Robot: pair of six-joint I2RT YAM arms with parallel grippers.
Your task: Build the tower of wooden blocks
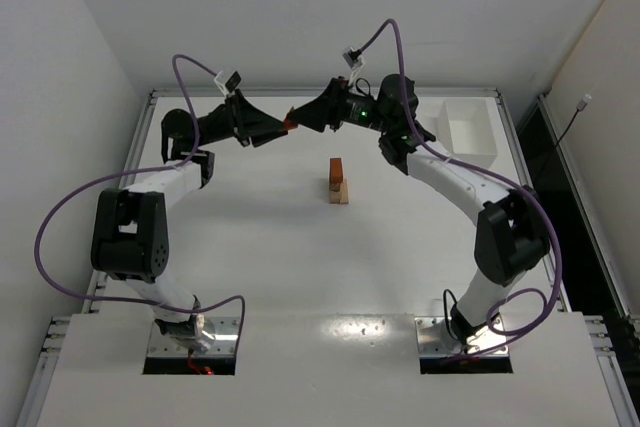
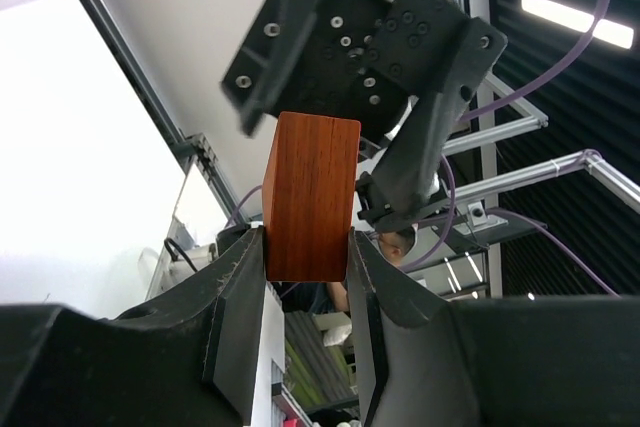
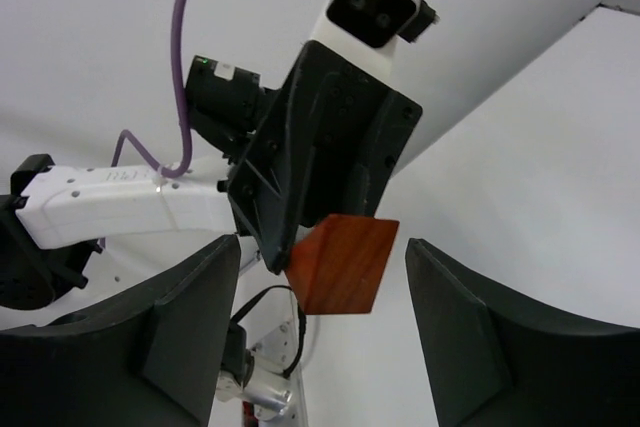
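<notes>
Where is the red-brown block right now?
The red-brown block is held in the left gripper, high over the far middle of the table in the top view, beyond the small block tower; the open right gripper faces it closely.

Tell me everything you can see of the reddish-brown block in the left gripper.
The reddish-brown block is a plain rectangular piece of smooth, glossy wood with fine grain. It hangs in the air above the table, clamped at one end between the fingers of the left gripper. Its free end points toward the right gripper, whose open fingers flank it without visibly touching. It is well apart from the small stack on the table.
</notes>
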